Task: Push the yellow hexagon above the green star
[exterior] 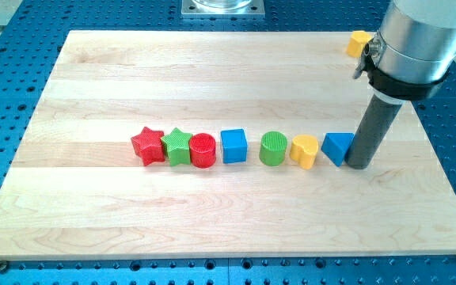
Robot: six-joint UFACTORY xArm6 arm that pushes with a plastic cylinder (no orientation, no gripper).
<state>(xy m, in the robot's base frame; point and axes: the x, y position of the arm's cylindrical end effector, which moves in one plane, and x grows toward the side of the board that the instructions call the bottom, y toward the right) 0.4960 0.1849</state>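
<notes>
While sitting mid-board: green star is wedging between red star and red cylinder.
Yellow hexagon: lying at the top right corner.
My tip: holding nothing, touching blue triangle.
Risk: sweeping left, I'm likely scattering the row.

Yellow hexagon top right — green star (ridged) second from left in the row.

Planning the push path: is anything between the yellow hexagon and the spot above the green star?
Nothing visible does. The yellow hexagon sits at the board's top right edge, beside my arm; the bare board runs from it to above the green star.
</notes>
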